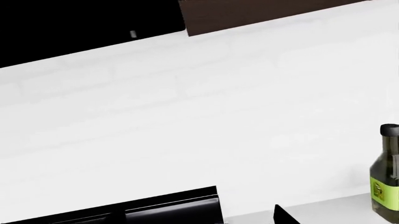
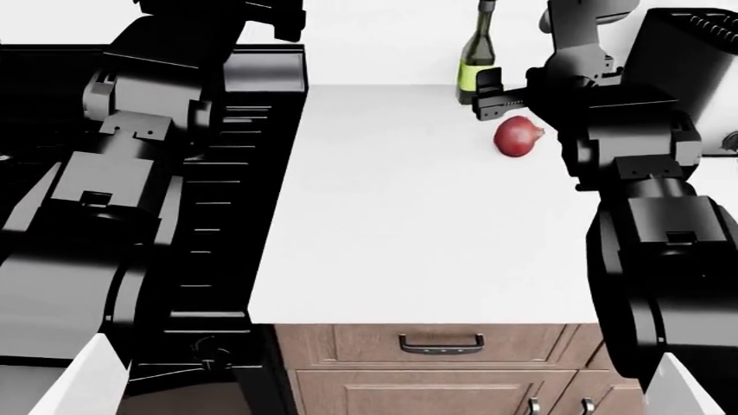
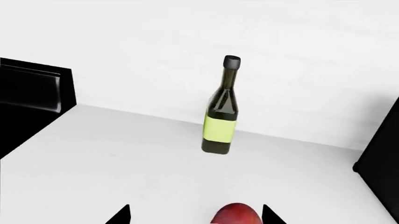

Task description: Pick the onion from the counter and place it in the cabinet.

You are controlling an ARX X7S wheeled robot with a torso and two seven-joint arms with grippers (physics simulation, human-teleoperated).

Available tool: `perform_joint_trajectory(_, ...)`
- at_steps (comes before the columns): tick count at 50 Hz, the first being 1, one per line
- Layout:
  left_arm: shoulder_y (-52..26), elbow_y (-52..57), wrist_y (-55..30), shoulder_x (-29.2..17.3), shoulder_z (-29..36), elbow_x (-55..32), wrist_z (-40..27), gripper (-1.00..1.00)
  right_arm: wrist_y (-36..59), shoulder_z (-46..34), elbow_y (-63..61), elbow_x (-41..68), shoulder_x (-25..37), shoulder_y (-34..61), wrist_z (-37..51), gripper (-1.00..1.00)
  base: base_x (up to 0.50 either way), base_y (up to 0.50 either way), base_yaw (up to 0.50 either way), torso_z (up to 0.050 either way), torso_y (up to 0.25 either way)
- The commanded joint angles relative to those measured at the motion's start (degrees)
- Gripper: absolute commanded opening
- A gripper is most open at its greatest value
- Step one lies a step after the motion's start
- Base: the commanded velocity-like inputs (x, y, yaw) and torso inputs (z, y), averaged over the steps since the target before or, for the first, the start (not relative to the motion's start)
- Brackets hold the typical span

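Observation:
The dark-red onion (image 2: 519, 136) lies on the white counter (image 2: 392, 225) at the far right, in front of the green-labelled bottle (image 2: 476, 56). My right gripper (image 2: 503, 99) hangs above and in front of the onion, open and empty. In the right wrist view the onion (image 3: 236, 215) shows between the spread fingertips (image 3: 268, 215), nearer one of them, with the gripper (image 3: 194, 217) not touching it. My left gripper (image 1: 199, 219) is raised high over the stove; both fingertips show and it holds nothing.
The black gas stove (image 2: 231, 216) lies left of the counter. A black appliance (image 2: 692, 52) stands at the far right. Drawers (image 2: 438, 344) sit below the counter's front edge. The left wrist view shows the white wall, a black hood (image 1: 87, 23), a brown cabinet panel (image 1: 262, 14) and the bottle (image 1: 386, 177).

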Motion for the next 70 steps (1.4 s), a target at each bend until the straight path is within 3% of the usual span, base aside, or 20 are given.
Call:
perform_joint_trajectory(1, 0.0, 0.0, 0.0, 0.0, 0.0, 0.0, 0.0, 1.00, -0.9, -1.7, 4.2, -1.2, -0.1, 1.5, -0.6, 1.00, 0.35, -0.35, 0.00, 0.000, 0.000)
perform_joint_trajectory(19, 0.0, 0.0, 0.0, 0.0, 0.0, 0.0, 0.0, 1.00, 2.3, -5.8, 4.2, -1.1, -0.7, 0.8, -5.3, 1.00, 0.36, -0.34, 0.00, 0.000, 0.000)
perform_joint_trajectory(33, 0.0, 0.0, 0.0, 0.0, 0.0, 0.0, 0.0, 1.00, 0.7, -7.8, 4.2, -1.0, -0.5, 0.5, -5.5, 1.00, 0.47, 0.13, 0.00, 0.000, 0.000)
perform_joint_trajectory(38, 0.0, 0.0, 0.0, 0.0, 0.0, 0.0, 0.0, 1.00, 6.8, -5.5, 4.2, 0.4, 0.2, -0.1, -4.3, 1.00, 0.26, 0.14, 0.00, 0.000, 0.000)
perform_joint_trajectory(53, 0.0, 0.0, 0.0, 0.0, 0.0, 0.0, 0.0, 1.00, 17.0, -7.7, 3.8, -0.4, 3.8, -2.6, -18.3, 1.00, 0.00, 0.00, 0.00, 0.000, 0.000)
perform_joint_trajectory(59, 0.0, 0.0, 0.0, 0.0, 0.0, 0.0, 0.0, 1.00, 35.4, -8.9, -24.0, 0.6, 7.4, -12.0, -23.2, 1.00, 0.00, 0.00, 0.00, 0.000, 0.000)
perform_joint_trajectory(70, 0.0, 0.0, 0.0, 0.0, 0.0, 0.0, 0.0, 1.00, 46.3, -9.4, -42.2, 1.9, 11.1, -21.7, -25.0, 1.00, 0.00, 0.00, 0.00, 0.000, 0.000)
